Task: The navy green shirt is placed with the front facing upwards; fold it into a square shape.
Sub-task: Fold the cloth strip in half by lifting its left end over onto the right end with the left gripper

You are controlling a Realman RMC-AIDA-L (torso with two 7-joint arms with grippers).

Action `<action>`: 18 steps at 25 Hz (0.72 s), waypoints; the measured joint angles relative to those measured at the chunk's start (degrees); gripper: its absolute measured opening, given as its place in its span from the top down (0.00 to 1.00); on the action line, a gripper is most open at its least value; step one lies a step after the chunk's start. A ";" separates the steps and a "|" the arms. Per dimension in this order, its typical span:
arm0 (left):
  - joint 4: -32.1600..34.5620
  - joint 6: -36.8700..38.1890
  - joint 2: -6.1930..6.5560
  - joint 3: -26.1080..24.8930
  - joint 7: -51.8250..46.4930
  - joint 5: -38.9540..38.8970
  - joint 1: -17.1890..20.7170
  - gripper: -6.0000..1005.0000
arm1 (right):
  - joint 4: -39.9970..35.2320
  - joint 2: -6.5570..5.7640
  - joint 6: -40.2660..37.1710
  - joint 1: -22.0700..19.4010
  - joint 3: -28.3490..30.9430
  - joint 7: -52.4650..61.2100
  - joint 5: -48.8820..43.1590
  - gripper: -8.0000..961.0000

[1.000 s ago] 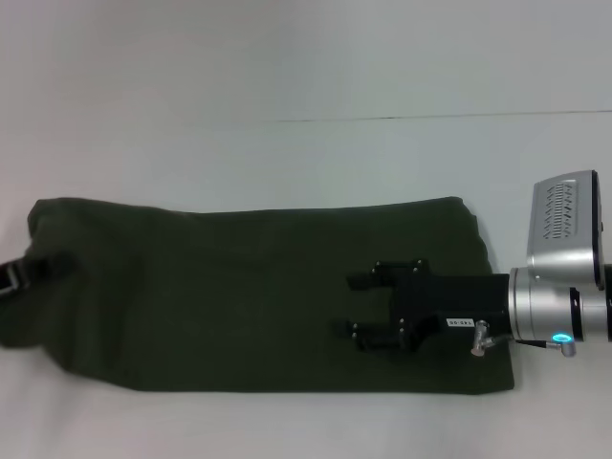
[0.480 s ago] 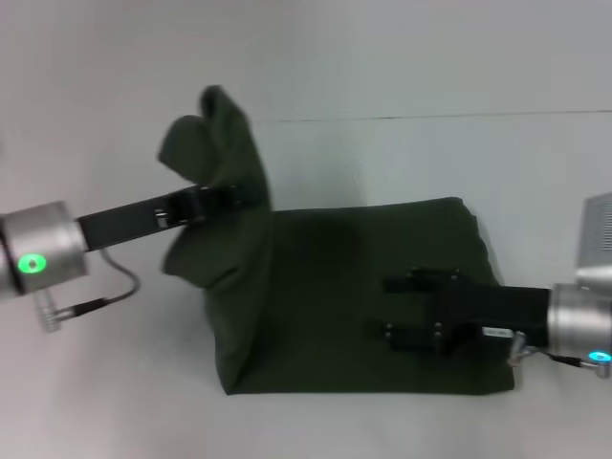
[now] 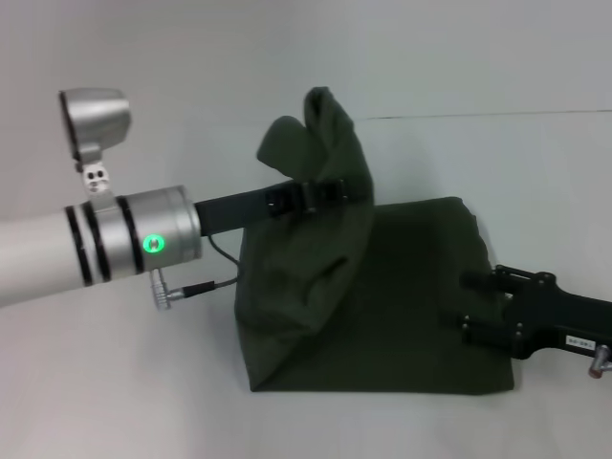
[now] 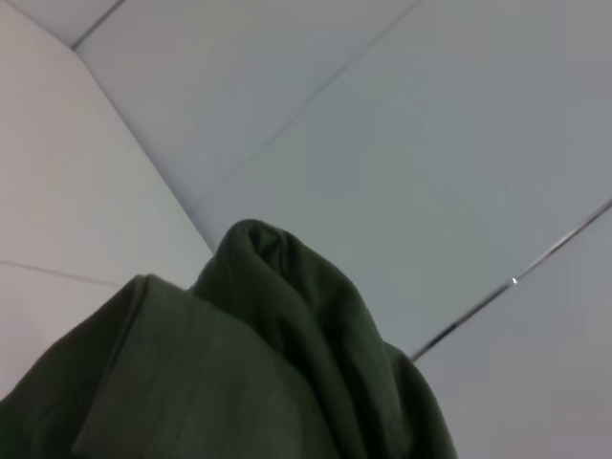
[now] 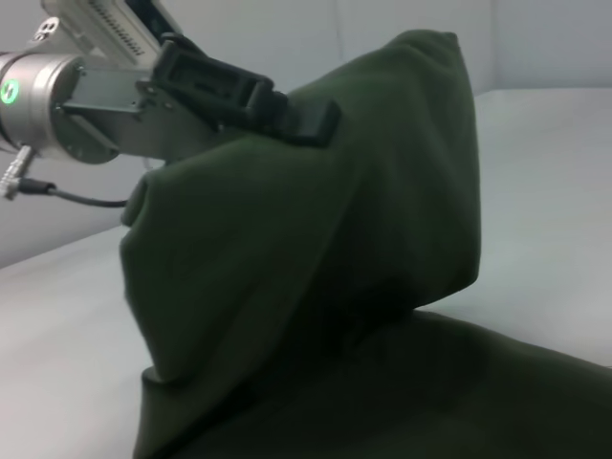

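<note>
We hold the navy green shirt (image 3: 382, 287) in our left gripper (image 3: 330, 191), whose jaws are clamped on a bunched end of the cloth, lifted off the white table (image 3: 143, 382) and hanging above the half that lies flat. Our right gripper (image 3: 478, 301) rests at the shirt's right edge with its fingers spread and nothing between them. We judge this to be the crosswise fold that brings the left end over to the right. Next we should carry the raised end on towards the right edge, lower it with edges matched, then let go.
</note>
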 joint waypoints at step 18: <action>-7.69 -8.48 -0.09 12.13 7.07 -14.42 -2.91 0.89 | 0.03 0.32 0.17 -0.80 1.44 0.05 -0.14 0.21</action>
